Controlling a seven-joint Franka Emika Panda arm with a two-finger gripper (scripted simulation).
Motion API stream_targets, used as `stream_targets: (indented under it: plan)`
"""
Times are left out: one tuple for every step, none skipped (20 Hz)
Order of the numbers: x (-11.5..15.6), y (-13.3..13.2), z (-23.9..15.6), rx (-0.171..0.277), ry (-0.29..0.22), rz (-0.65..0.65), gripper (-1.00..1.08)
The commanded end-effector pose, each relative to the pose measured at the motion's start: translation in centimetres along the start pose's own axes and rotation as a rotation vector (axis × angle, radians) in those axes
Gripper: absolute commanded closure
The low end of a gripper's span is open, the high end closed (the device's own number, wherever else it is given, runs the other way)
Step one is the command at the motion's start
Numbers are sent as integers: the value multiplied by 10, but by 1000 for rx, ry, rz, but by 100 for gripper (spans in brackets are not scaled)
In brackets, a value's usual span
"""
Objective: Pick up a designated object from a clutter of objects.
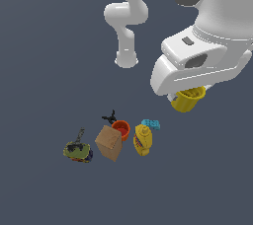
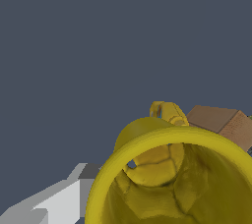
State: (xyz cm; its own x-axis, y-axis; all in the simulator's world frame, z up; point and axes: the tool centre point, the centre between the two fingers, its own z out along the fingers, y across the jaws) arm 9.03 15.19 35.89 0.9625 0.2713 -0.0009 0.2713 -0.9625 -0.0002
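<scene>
One small yellow cup (image 1: 189,99) hung clamped directly beneath the gripper (image 1: 187,91), well above and apart from the brown cardboard box (image 1: 109,143). Its flared mouth faced the wrist camera, so the cup's axis ran along the fingers.

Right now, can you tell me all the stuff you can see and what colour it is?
yellow cup: 1, plain yellow, held up under the gripper, apart from the group
cardboard box: 1, brown, middle of the group
orange-red cup: 1, just behind the box
yellow bottle: 1, yellow with red marks, on the exterior view's right of the box
brick: 1, light blue, behind the bottle
clip: 1, black, behind the orange-red cup
toy: 1, olive green, on the exterior view's left of the box
gripper: 1, white, its fingertips hidden from the exterior view
arm: 1, white, at the back
</scene>
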Motion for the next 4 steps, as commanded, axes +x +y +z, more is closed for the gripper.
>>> stream_targets:
  plan:
    - [2,1,-4,0,1,0,108]
    - [2,1,-4,0,1,0,108]
    - [3,1,-5,0,1,0,108]
    - [3,1,-5,0,1,0,108]
